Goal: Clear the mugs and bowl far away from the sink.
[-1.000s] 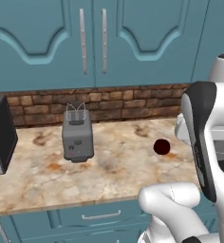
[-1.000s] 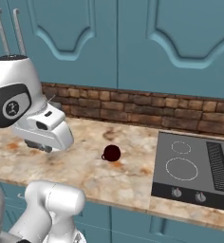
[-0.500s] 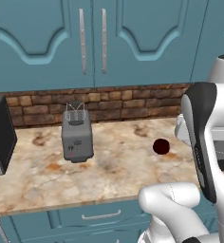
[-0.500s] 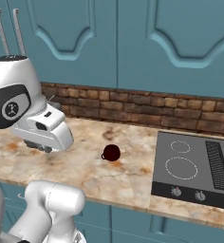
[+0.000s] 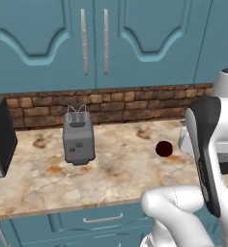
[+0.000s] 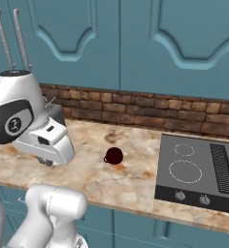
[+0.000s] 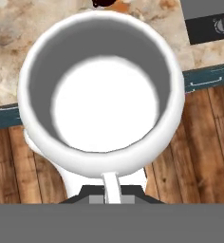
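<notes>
The arm has moved since the earlier frames; base sits unchanged and arm slightly lower, so I judge the carry still in progress; the surface fills mid-frame; the maroon mug rests centre-right; my end effector, closed, grips the white mug.

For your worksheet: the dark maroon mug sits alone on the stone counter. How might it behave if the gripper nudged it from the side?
The maroon mug looks glossy and rigid, so it would probably slide across the smooth counter rather than deform. It appears squat, so tipping seems unlikely. Its handle may make it rotate.
</notes>
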Tool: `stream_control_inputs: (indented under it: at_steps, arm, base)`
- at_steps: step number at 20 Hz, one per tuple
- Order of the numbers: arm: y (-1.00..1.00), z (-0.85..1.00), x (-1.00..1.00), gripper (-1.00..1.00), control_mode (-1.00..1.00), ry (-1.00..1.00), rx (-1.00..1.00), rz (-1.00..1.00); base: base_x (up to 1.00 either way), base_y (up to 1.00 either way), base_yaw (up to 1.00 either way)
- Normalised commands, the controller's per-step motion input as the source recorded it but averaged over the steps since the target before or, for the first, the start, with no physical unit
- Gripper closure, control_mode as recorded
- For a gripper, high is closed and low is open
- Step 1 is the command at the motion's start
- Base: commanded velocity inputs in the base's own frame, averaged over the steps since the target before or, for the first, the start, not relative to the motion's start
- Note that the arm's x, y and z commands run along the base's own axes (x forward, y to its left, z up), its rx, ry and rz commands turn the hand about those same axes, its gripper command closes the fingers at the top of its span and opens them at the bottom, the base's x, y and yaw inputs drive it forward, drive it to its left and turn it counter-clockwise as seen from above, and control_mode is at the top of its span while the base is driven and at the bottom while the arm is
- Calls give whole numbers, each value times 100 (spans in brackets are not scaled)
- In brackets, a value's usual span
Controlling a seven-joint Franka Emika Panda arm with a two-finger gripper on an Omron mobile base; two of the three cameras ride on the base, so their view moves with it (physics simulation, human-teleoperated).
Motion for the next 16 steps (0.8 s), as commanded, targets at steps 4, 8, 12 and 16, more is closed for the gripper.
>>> stream_control_inputs:
  at_steps: [4, 8, 12, 16]
  arm:
    - [3, -55, -17, 100, -100, -1, 0, 0]
    - [2, -44, 0, 100, -100, -1, 0, 0]
    - [7, -37, 0, 100, -100, 0, 0, 0]
    - [5, -37, 18, 100, -100, 0, 0, 0]
  base:
    - [0, 0, 0]
    - [0, 0, 0]
    - [0, 0, 0]
    - [0, 0, 0]
